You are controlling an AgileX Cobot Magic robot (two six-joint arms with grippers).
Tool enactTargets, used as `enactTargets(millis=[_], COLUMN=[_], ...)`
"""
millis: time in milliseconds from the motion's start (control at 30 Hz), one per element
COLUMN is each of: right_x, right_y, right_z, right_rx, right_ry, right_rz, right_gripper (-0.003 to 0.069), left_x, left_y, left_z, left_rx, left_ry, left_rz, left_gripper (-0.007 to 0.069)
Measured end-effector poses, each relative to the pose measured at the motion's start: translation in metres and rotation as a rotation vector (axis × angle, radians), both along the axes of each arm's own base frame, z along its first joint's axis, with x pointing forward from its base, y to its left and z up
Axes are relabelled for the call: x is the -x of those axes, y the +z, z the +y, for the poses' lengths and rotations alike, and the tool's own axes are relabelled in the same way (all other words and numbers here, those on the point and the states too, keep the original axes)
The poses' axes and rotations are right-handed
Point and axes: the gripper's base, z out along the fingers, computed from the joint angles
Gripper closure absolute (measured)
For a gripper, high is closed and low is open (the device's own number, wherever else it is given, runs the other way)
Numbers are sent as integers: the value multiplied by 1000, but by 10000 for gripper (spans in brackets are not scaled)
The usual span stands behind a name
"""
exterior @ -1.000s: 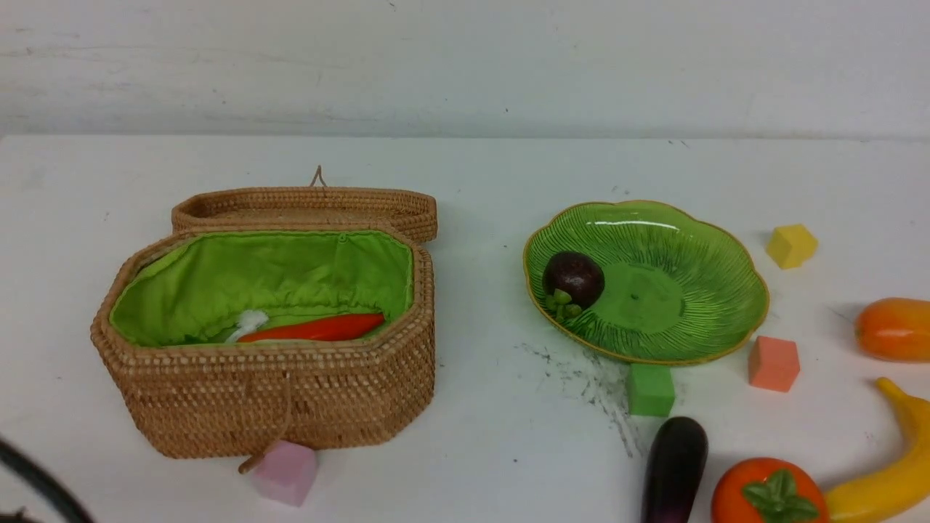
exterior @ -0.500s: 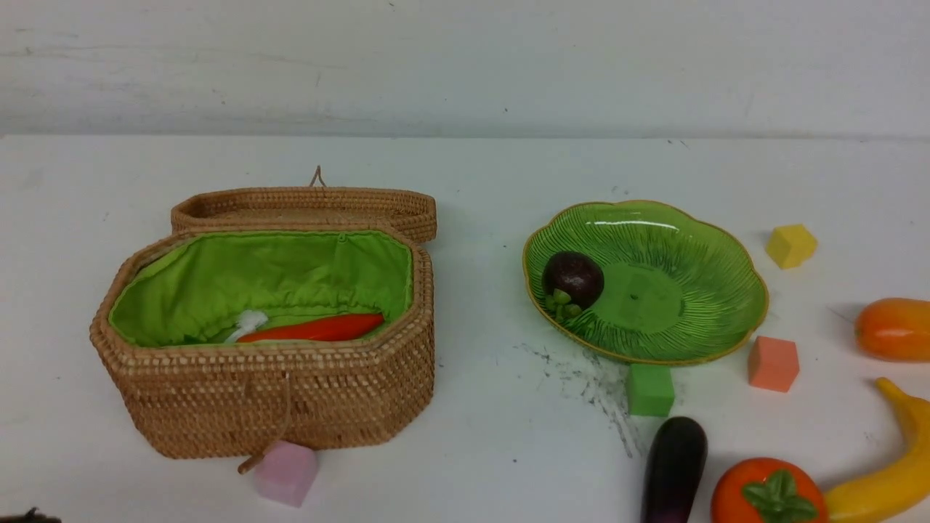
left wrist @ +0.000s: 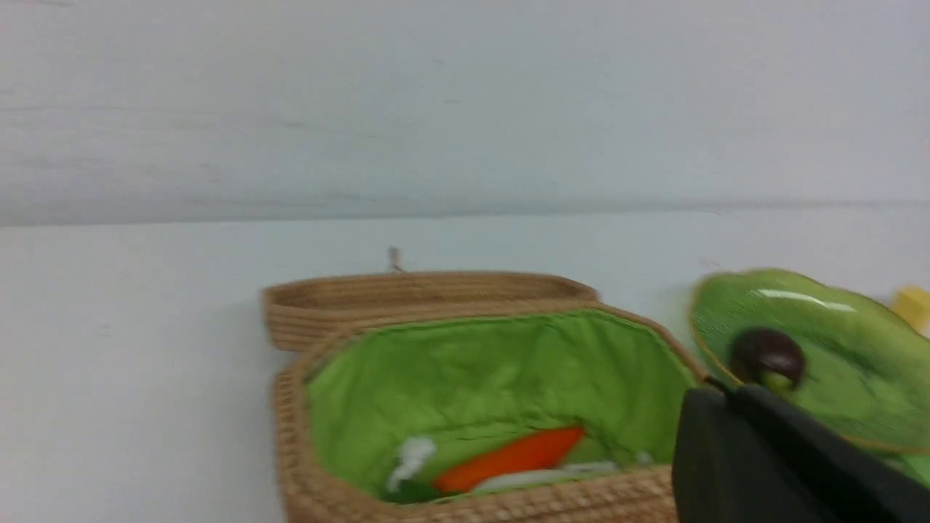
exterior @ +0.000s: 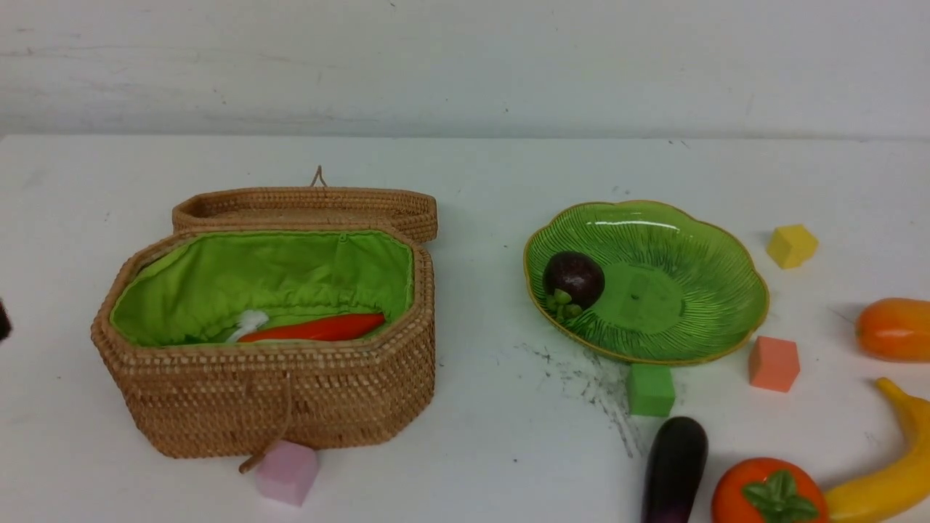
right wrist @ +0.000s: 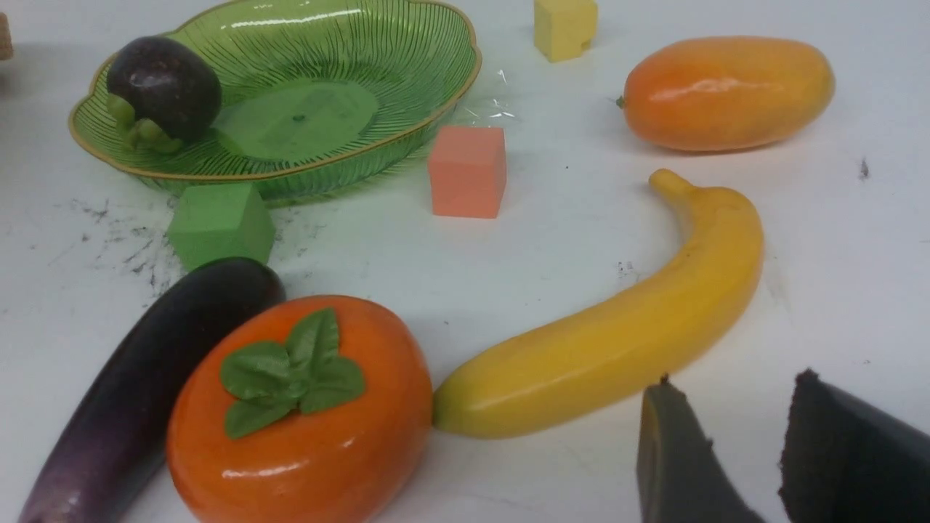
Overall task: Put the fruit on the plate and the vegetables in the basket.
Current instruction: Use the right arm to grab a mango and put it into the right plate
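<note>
- Done so far: mangosteen (exterior: 573,278) sits on the plate (exterior: 676,247); red pepper (exterior: 320,327) lies in the basket (exterior: 218,399).
- Waiting on the bench (exterior: 479,436): mango (exterior: 895,329), banana (exterior: 886,472), tomato (exterior: 769,492), eggplant (exterior: 674,468).
- Empty right jaws spread near the banana; left jaws are shut.

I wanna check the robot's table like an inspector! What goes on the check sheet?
Surface: white table, dark scuffs near the plate.
Job's things: basket open, pepper and radish inside; mangosteen on plate; mango, banana, tomato, eggplant loose on table.
Clutter: yellow cube, orange cube, green cube, pink cube.
Grippers: right gripper open, empty; left gripper partly seen, shut.
Cables: nothing seen.
Surroundings: plain wall.
</note>
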Motion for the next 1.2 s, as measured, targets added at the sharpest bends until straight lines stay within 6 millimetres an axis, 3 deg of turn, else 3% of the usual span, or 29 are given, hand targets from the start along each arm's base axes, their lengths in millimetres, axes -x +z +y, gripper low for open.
enactTargets(millis=[100, 200, 400, 433, 533, 1200], right_x=[0, 0, 0, 0, 0, 0], right_y=[0, 0, 0, 0, 0, 0], right_z=[0, 0, 0, 0, 0, 0], right_rx=[0, 0, 0, 0, 0, 0], right_ry=[0, 0, 0, 0, 0, 0], right_rz=[0, 0, 0, 0, 0, 0], right_gripper=[414, 414, 414, 414, 414, 414], left_x=[3, 13, 24, 24, 26, 26], left_y=[-24, -62, -144, -150, -158, -158], left_z=[11, 19, 22, 22, 22, 21], left_rx=[12, -8, -32, -26, -19, -14], left_ry=[137, 246, 285, 286, 287, 286], left_rz=[16, 43, 147, 174, 227, 235], left_gripper=[638, 638, 637, 636, 637, 626])
